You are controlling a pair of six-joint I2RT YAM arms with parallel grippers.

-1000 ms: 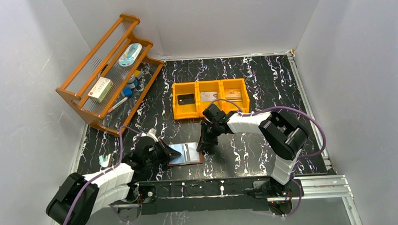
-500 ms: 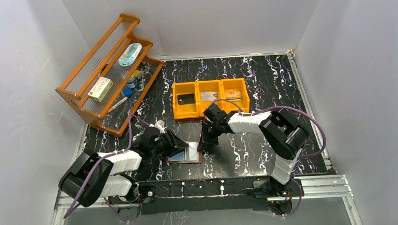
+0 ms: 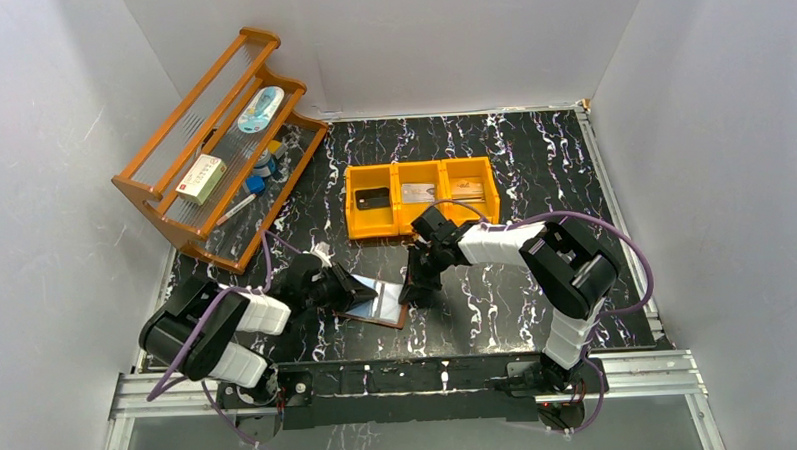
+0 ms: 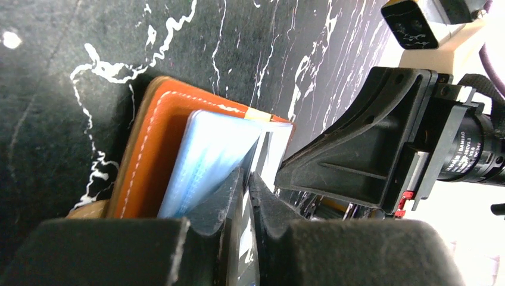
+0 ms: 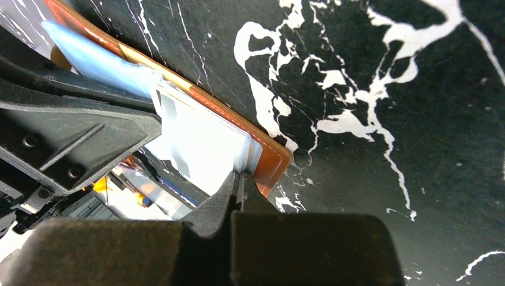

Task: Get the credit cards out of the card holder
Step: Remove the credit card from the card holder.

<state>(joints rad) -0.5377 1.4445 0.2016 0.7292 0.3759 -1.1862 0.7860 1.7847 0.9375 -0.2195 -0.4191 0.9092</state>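
The brown leather card holder [image 3: 382, 311] lies open on the black marbled table near the front. Its pale-blue clear pockets [image 4: 202, 155] stand up from the orange-brown leather [image 4: 149, 149]. My left gripper [image 3: 360, 290] comes in from the left. Its jaws [image 4: 246, 179] are shut at the pockets' edge. My right gripper [image 3: 414, 287] is on the holder's right side, shut [image 5: 239, 177] on the edge of a clear pocket [image 5: 202, 143] by the stitched corner [image 5: 273, 161]. Three credit cards lie in the bin: black [image 3: 373, 198], silvery [image 3: 417, 192] and tan [image 3: 467, 190].
The orange three-compartment bin [image 3: 422, 230] stands just behind the holder. A wooden rack [image 3: 163, 183] with a white-and-red box [image 3: 201, 178] and small items stands at the back left. White walls close in the table on three sides.
My left arm has moved a little at the holder. Its jaws have stayed shut at the pockets. The holder's left side still lies on the table. The right arm has hardly moved.
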